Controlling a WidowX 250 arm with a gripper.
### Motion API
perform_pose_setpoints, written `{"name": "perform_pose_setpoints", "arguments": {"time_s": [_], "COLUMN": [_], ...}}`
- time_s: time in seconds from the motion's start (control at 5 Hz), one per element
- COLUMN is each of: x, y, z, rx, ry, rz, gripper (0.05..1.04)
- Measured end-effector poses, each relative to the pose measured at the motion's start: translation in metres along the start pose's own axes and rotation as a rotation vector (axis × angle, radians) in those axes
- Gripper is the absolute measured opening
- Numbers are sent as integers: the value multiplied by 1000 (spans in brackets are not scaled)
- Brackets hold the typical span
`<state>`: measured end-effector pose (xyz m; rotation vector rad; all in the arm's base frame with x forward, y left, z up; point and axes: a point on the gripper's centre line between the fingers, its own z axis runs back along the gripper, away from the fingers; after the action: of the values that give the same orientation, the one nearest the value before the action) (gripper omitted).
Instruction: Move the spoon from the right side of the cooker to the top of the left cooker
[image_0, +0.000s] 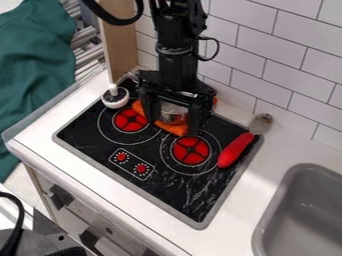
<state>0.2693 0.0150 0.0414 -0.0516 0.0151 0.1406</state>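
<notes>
Spoon (245, 141) is supported across the cooker's right rim (229, 190), its red handle (235, 150) exposed for grasping by parted fingers (196, 117).

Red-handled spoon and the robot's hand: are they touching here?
Apart. The camera view shows black cooktop and part of a red burner between the hand and the spoon.
</notes>
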Motion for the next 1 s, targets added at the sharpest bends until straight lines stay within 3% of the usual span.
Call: {"name": "perform_pose_setpoints", "arguments": {"time_s": [0.2, 0.6, 1.0], "x": [-3, 20, 46], "y": [0, -54, -76], "z": [-8, -31, -57], "rx": [1, -35, -51], "ry": [28, -31, -73], "rz": [4, -119, -164], "gripper": [1001, 1001, 1001]}}
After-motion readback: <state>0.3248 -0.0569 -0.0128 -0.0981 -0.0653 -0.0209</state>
